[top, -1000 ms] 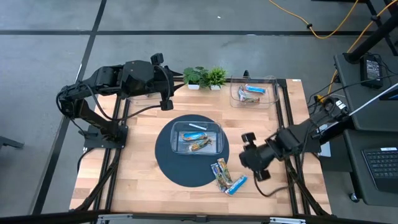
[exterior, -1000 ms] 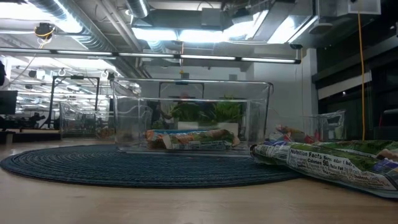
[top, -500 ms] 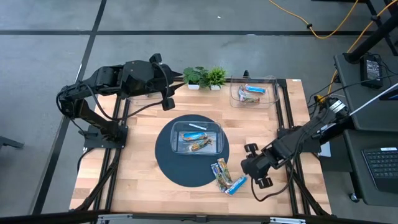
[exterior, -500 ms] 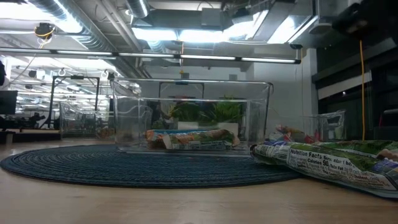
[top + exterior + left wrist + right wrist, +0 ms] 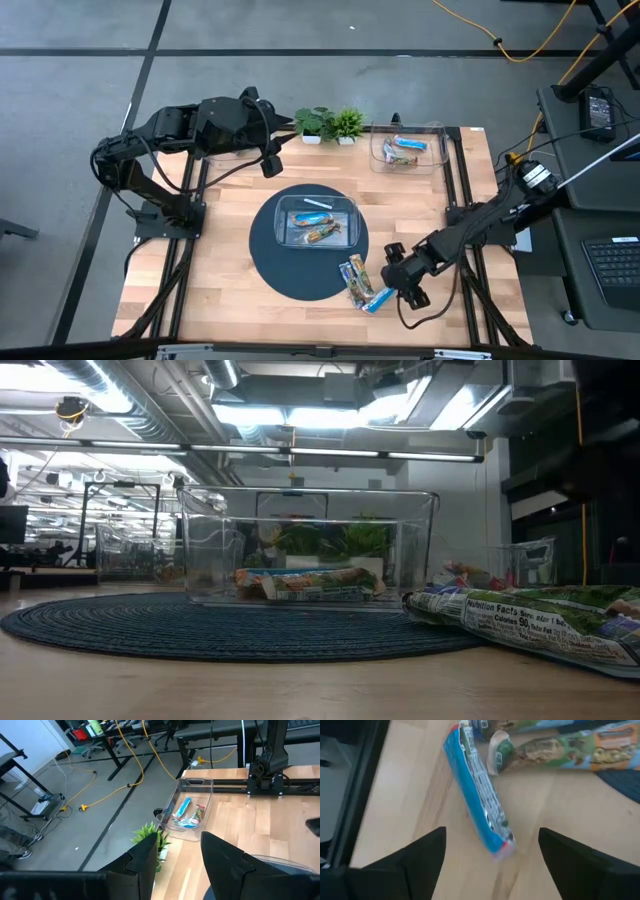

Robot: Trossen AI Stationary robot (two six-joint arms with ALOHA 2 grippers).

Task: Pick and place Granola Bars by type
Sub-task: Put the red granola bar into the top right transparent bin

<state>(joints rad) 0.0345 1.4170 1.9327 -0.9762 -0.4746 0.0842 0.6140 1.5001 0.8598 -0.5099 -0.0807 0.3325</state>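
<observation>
Presently on the wooden table:

Right gripper: low over the near right part of the table, just beside the loose bars. In the right wrist view its two dark fingers stand wide apart, with a blue granola bar lying on the wood between them, not clamped.

Left gripper: raised over the far left edge of the table, waiting. Its fingers are spread apart and hold nothing.

Loose granola bars: a small cluster at the near right rim of the round dark mat. The blue one lies outermost on bare wood; a green and orange-brown multicoloured bar lies just beside it, partly on the mat. In the low view the multicoloured wrapper shows printed nutrition text.

Centre bin: clear plastic, standing in the middle of the mat. It holds a blue bar on the far side and an orange-brown bar on the near side.

Far right bin: clear plastic, at the far right corner of the table. It holds a blue bar and at least one other wrapped bar beside it; the second one's type cannot be told.

Small green plants: two, at the far edge of the table, between the left gripper and the far right bin.
</observation>
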